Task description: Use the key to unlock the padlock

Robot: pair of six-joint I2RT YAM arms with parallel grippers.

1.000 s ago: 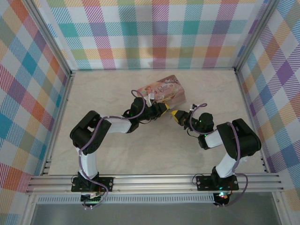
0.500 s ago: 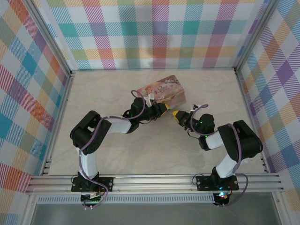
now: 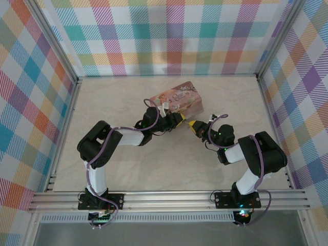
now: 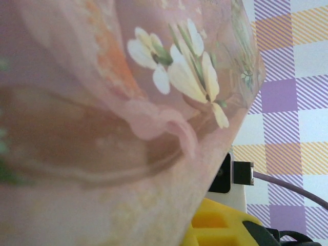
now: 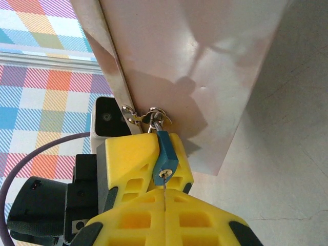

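Observation:
The small blue padlock hangs by its thin shackle from the metal hasp of the pink illustrated tin. My left gripper is shut on the padlock, its yellow fingers on either side of the body. My right gripper is shut on the key, whose thin blade runs up into the brass keyhole. In the top view the right gripper meets the left one just in front of the tin. In the left wrist view the tin looms close and blurred.
The tin's pale side stands right behind the padlock. The left wrist camera and its cable sit beside the hasp. Plaid walls enclose the beige table on three sides, with an aluminium rail at the near edge.

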